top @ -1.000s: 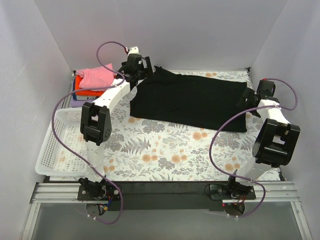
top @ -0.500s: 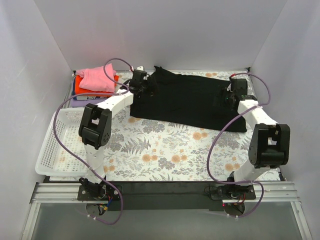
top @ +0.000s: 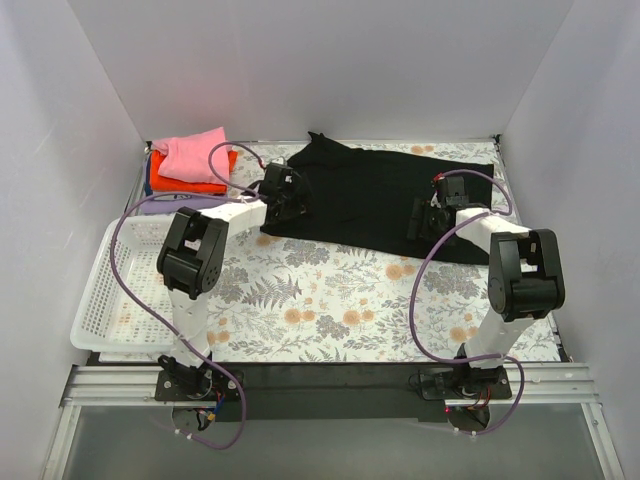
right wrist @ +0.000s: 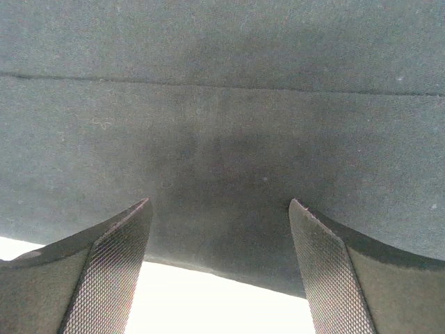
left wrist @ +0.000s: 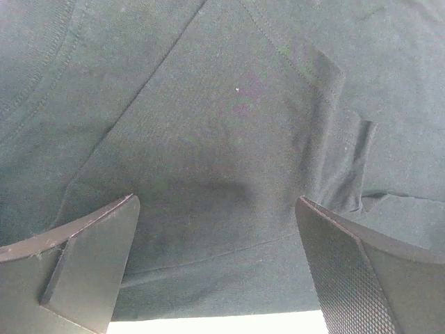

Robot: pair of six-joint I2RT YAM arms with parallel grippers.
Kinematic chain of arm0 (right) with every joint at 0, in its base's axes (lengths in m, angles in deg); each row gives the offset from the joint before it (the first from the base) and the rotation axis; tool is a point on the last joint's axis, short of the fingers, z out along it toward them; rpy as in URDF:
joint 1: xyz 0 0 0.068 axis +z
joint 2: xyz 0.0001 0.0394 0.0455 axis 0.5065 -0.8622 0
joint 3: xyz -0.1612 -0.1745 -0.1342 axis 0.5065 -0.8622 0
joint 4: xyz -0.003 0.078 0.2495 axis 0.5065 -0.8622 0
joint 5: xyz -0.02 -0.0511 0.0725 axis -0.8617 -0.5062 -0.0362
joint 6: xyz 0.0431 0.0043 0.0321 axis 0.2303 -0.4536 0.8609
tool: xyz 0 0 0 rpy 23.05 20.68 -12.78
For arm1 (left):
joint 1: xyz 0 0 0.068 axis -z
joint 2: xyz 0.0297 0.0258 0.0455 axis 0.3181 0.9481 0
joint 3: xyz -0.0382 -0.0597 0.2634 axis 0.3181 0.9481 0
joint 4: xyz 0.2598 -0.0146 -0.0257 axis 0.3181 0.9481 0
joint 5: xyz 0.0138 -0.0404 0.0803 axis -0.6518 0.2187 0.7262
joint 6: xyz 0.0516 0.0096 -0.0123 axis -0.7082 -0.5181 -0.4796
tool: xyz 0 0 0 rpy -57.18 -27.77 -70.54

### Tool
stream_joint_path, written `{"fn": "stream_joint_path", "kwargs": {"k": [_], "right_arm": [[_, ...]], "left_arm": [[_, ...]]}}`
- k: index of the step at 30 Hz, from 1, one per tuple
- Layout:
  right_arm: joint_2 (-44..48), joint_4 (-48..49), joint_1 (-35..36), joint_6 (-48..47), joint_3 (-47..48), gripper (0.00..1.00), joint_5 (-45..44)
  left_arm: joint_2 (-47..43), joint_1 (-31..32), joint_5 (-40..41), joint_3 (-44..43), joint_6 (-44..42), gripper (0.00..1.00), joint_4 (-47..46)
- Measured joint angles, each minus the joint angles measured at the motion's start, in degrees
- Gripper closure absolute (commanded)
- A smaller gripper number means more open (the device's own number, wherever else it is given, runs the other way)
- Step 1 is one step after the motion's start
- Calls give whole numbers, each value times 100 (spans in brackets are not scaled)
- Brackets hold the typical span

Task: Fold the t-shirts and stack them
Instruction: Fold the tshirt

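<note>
While black tee [top: 365, 195] lies spread | basket [top: 100, 300] — left | tee stack [top: 190, 165] behind it

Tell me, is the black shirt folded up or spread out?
Spread out. The black shirt lies wide and flat across the table, not in a small bundle like the pink one.

Black t-shirt [top: 365, 195] spread flat; left tool [top: 288, 200] over left edge, right tool [top: 424, 218] over right part.

I'm working in a lab test cell: plain white panel walls [top: 300, 70] box in the workspace. The arm bases [top: 190, 385] bolt to an aluminium rail [top: 110, 385], with purple cables [top: 112, 250] looping loose above a flowered tablecloth [top: 330, 300].
</note>
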Motion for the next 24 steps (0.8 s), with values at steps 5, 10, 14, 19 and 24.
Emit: {"fn": "stream_joint_path", "kwargs": {"k": [5,10,14,19,24], "right_arm": [[87,229,70,9,-190,13,-186],[258,573,105,2,-507,12,-249],[439,835,116,-9,-796,12,-245],[892,844,181,4,-1272,12,-179],[1381,699,247,46,-1690,11,42]], "left_arm": [[-166,0,7,367,-2,5,-361],[-490,0,2,927,-4,5,-682],[-892,11,-4,1480,2,5,-789],[-1432,15,-61,2155,72,5,-831],[-1956,26,-90,2739,181,5,-793]]}}
